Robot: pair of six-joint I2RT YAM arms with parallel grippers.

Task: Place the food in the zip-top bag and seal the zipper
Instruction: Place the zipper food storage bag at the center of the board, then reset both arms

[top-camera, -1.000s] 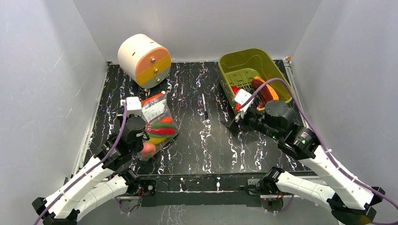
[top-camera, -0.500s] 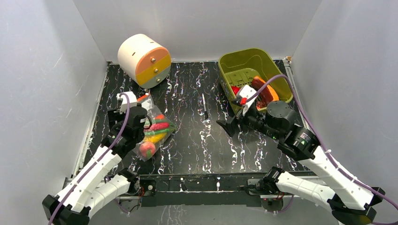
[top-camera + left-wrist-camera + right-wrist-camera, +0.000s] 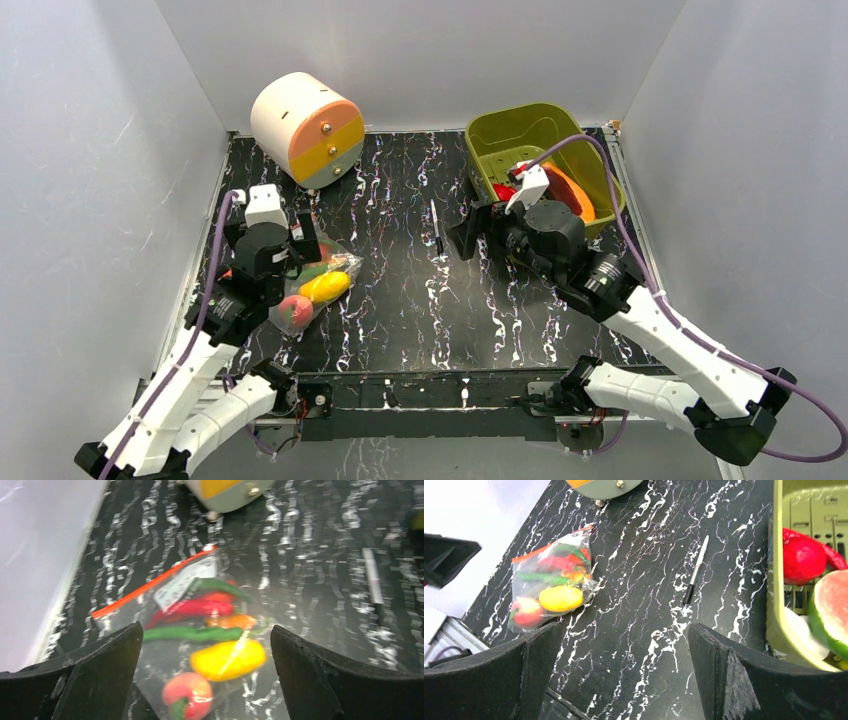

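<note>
The zip-top bag (image 3: 312, 283) lies on the black marbled table at the left, its orange-red zipper (image 3: 155, 582) along the far-left edge. The food sits inside it: a peach (image 3: 187, 695), a yellow piece (image 3: 227, 657), a long green pepper (image 3: 190, 633) and a red chili (image 3: 195, 609). My left gripper (image 3: 205, 627) hovers open over the bag's left side with its jaws wide apart, touching nothing. My right gripper (image 3: 624, 627) is open and empty above the table's middle, beside the tub. Whether the zipper is pressed fully closed I cannot tell.
An olive-green tub (image 3: 520, 125) at the back right holds other toy foods. A thin black and white pen (image 3: 436, 228) lies mid-table. A cream cylinder with orange and yellow drawers (image 3: 305, 125) stands at the back left. Grey walls close in three sides.
My left gripper opened and let go of the bag. The bag settled flat on the table. My right gripper swung left, away from the tub.
</note>
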